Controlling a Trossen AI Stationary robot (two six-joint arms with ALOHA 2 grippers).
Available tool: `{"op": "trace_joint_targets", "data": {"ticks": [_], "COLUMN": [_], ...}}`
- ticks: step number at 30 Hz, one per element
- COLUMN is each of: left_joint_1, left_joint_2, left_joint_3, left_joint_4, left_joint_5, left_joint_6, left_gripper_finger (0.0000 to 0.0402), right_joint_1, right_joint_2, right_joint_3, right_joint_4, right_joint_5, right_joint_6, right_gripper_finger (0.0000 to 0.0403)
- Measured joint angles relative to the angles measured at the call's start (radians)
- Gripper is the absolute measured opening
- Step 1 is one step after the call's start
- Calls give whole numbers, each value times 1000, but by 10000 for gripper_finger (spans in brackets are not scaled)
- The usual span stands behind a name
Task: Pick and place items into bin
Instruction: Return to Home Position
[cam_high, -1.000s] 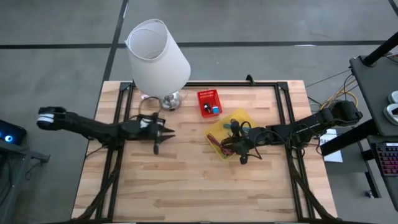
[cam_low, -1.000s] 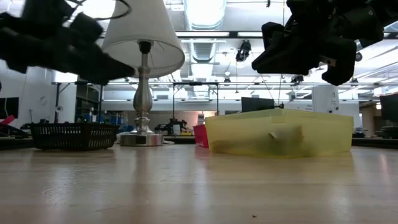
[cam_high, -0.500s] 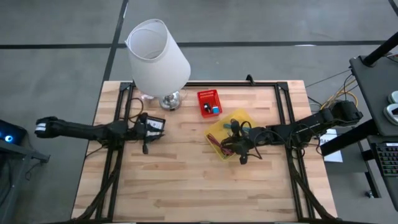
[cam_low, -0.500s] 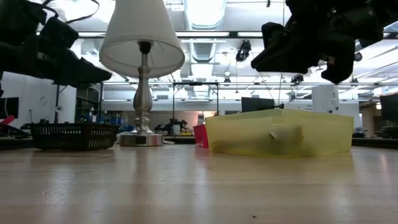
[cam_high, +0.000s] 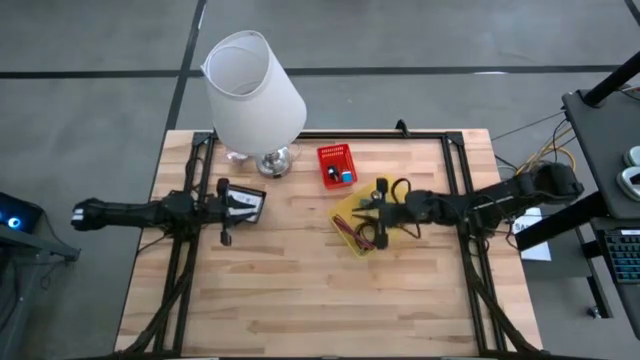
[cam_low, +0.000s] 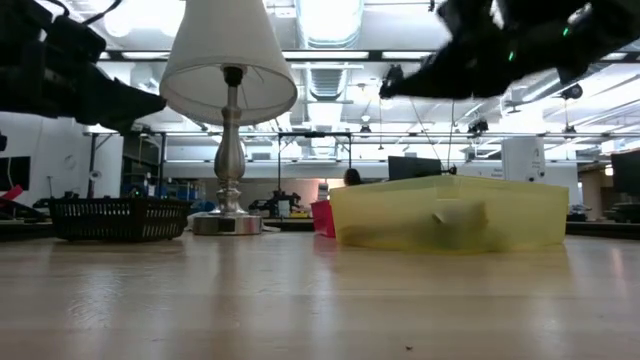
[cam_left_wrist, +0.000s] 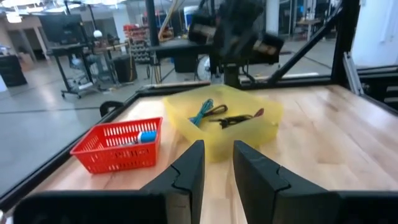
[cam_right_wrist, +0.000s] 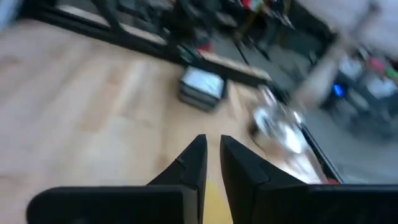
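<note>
Bearing surface: a pale wooden plank table (cam_high: 300, 290) framed by black rails.
Left gripper (cam_left_wrist: 217, 149): held above the table's left part, near the lamp's base. Its fingers are parted by a narrow gap and nothing is gripped.
Right gripper (cam_right_wrist: 212, 146): held above the yellow bin, over the table's right half. Its fingers are drawn almost together, so that only a thin slit is shown, and nothing is gripped.
Yellow translucent plastic bin (cam_high: 347, 212): set askew to the table's edges, right of centre.
Bin contents: a teal tie (cam_left_wrist: 202, 112), a black coiled cable (cam_left_wrist: 235, 118) and a maroon tie (cam_left_wrist: 257, 112) are seen lying together on the bin's floor.
Red mesh plastic basket (cam_high: 337, 158): placed about midway along the edge where the lamp stands, just beside the yellow bin. A small blue-and-white item (cam_left_wrist: 144, 136) is held in it.
White-shaded lamp on a silver base (cam_high: 255, 85): stood at the left corner of that same edge.
Black wire basket (cam_low: 120, 218): seen beside the lamp's base in the low view.
</note>
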Motion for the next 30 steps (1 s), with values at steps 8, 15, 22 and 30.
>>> {"op": "trace_joint_targets", "data": {"ticks": [8, 15, 22, 30], "left_joint_1": [0, 0, 0, 2], "left_joint_2": [-10, 4, -5, -3], "left_joint_3": [-1, -1, -2, -2], "left_joint_4": [-3, -5, -7, -9], "left_joint_5": [0, 0, 0, -3], "left_joint_6": [31, 28, 26, -27], "left_gripper_finger": [68, 68, 68, 68], "right_joint_1": [-220, -259, -250, -250], "right_joint_2": [-103, -428, -845, -1239], "right_joint_3": [-148, -321, -435, -425], "right_joint_4": [-16, -58, -221, -639], "right_joint_5": [-114, -237, -244, -256], "right_joint_6": [149, 197, 245, 257], "right_gripper_finger": [17, 9, 9, 8]}}
